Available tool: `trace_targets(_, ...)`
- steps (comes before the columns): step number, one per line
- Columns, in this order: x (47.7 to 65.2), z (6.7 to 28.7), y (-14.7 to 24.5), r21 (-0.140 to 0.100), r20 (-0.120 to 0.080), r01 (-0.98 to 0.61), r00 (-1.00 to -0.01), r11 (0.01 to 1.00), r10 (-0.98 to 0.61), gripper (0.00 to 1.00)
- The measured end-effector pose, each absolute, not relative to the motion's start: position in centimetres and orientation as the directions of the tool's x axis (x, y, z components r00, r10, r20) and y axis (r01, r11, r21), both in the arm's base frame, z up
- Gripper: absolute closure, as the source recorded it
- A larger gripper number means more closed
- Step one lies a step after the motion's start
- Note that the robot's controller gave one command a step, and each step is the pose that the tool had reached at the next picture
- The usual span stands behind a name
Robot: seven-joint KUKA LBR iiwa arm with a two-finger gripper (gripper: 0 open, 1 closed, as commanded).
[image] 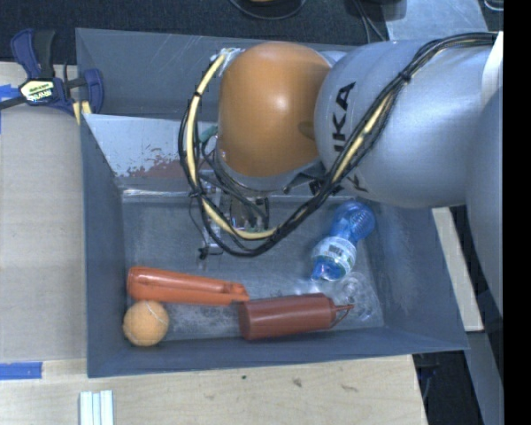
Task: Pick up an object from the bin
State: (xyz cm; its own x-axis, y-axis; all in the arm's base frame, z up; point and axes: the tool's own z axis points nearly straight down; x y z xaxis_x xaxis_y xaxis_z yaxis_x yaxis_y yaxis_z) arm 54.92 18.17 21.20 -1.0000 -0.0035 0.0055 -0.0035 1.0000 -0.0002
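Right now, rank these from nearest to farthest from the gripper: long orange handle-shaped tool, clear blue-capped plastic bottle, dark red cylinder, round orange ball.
Measured from the gripper in the camera view:
1. The long orange tool, just below it, left of centre.
2. The dark red cylinder at the near wall and the clear bottle on the right: too close to call.
3. The orange ball, near-left corner.

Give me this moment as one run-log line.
gripper: low over middle of bin | holding: nothing visible | nearest: orange long-handled tool, clear plastic bottle | front: orange ball, dark red cylinder
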Motion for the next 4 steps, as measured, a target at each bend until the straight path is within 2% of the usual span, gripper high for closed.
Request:
trace_targets(1,55.1,21.7,18.0,0.001,-0.003,0.000,-1.000,1.000,0.000,0.00)
trace_targets(2,49.7,14.4,16.6,0.001,0.000,-0.125,-0.992,0.992,-0.125,0.00)
trace_targets(3,48.8,12.1,16.1,0.001,0.001,-0.158,-0.987,0.987,-0.158,0.00)
trace_targets(4,51.3,7.7,18.2,0.002,-0.007,-0.156,-0.988,0.988,-0.156,1.00)
